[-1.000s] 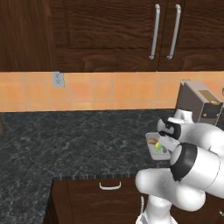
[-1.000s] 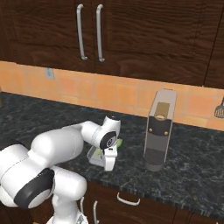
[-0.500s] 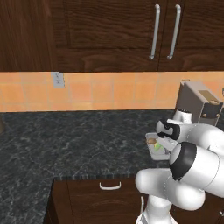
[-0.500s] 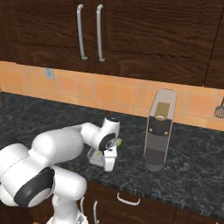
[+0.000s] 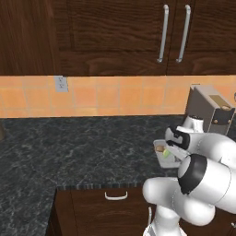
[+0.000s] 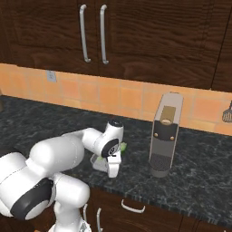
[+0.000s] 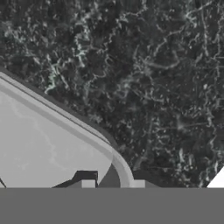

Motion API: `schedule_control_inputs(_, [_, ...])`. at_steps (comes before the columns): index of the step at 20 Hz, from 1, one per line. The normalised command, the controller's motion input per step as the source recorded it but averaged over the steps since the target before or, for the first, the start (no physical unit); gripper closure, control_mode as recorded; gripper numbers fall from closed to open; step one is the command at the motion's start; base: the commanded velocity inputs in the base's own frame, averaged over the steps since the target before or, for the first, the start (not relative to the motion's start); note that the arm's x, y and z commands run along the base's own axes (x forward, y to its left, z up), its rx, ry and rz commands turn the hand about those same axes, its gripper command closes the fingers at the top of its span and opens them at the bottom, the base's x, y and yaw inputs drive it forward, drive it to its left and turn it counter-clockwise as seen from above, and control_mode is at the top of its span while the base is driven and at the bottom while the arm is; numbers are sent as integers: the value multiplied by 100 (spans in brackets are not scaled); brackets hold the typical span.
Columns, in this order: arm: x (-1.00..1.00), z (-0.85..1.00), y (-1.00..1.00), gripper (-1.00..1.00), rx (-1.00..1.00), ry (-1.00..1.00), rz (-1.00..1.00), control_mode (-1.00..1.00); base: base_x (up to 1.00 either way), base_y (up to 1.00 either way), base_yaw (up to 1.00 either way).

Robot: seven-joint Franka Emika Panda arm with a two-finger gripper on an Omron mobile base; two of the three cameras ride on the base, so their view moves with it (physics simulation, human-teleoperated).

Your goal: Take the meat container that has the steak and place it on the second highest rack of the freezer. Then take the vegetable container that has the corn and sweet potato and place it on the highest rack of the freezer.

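The gripper stood nearly closed, its fingertips on either side of the pale tub's rim at the bottom of the hand view. The tub sat on the dark counter, right of centre, holding the corn.

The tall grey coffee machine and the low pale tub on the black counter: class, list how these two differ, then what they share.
The tall grey coffee machine stands upright and slim; the low pale tub sits flat and shallow. The machine stands free with nothing touching it, while the gripper is down at the tub's rim. The tub holds food, with a green tip poking out; the machine holds nothing visible. Both rest on the black speckled counter.
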Motion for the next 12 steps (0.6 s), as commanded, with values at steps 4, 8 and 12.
schedule_control_inputs(4, [-72, 30, 0, 100, 0, -16, 0, -100, 0, 0, 0])
schedule_control_inputs(8, [-73, 18, 7, 100, 0, -21, 0, -100, 0, 0, 0])
schedule_control_inputs(12, [-59, 43, 29, 100, 0, -35, -1, -100, 0, 0, 0])
